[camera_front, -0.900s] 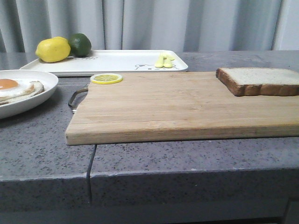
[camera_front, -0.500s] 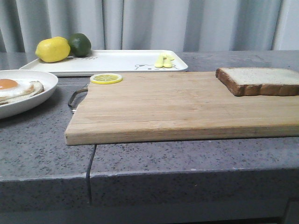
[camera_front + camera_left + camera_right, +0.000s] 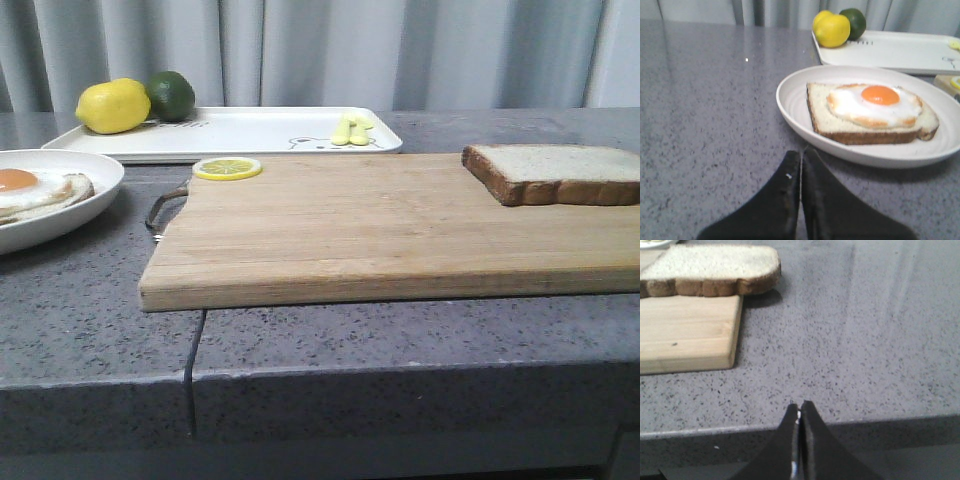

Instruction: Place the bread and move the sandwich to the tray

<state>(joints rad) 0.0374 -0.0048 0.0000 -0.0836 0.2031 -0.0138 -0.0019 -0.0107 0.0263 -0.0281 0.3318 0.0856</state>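
The bread [image 3: 555,172] lies on the far right corner of the wooden cutting board [image 3: 380,230]; it also shows in the right wrist view [image 3: 710,269]. The sandwich [image 3: 870,112], bread topped with a fried egg, sits in a round white plate [image 3: 800,120] at the left; in the front view the sandwich [image 3: 35,192] is partly cut off. The white tray [image 3: 250,130] lies behind. My left gripper [image 3: 801,152] is shut and empty, just short of the plate's rim. My right gripper [image 3: 799,405] is shut and empty over the counter's front edge. Neither gripper shows in the front view.
A lemon [image 3: 113,106] and a lime [image 3: 172,95] sit on the tray's left end, small yellow pieces [image 3: 352,130] at its right. A lemon slice [image 3: 228,168] lies on the board's back left corner. A metal handle [image 3: 162,212] sticks out of the board's left side.
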